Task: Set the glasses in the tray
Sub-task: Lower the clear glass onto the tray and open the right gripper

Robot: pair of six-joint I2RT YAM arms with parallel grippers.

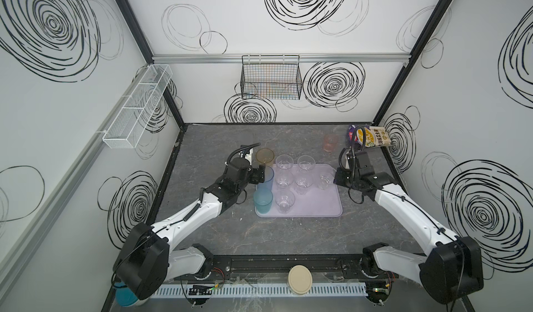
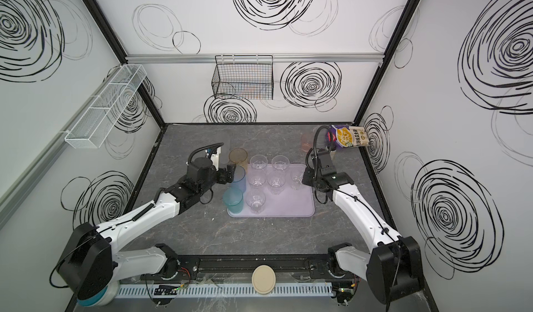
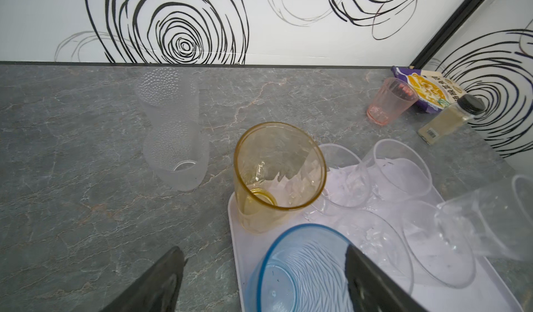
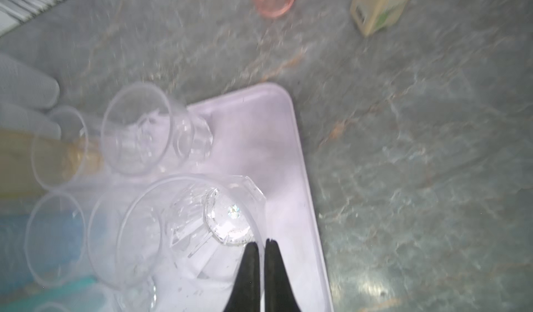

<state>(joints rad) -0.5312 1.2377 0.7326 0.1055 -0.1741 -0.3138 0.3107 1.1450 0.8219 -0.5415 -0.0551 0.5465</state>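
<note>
Left hand [image 3: 264, 248] is gaping wide around blue glass [image 3: 302, 273] on tray [image 3: 234, 238]; right hand [image 4: 262, 242] is pinching a clear glass's rim. Likely next: reaching frosted glass [image 3: 173, 140] ahead.

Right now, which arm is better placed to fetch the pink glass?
Right. The right gripper is by the tray's right side, near the pink glass; the left gripper straddles the blue glass opposite.

The left hand [image 3: 263, 248] holds its dark fingers [image 3: 372, 278] wide apart, one over the counter [image 3: 72, 180] and one over a blue glass [image 3: 302, 273] in the lilac tray [image 3: 235, 238], with an amber glass [image 3: 277, 166] at the tray's corner beside clear glasses [image 3: 403, 169].
</note>
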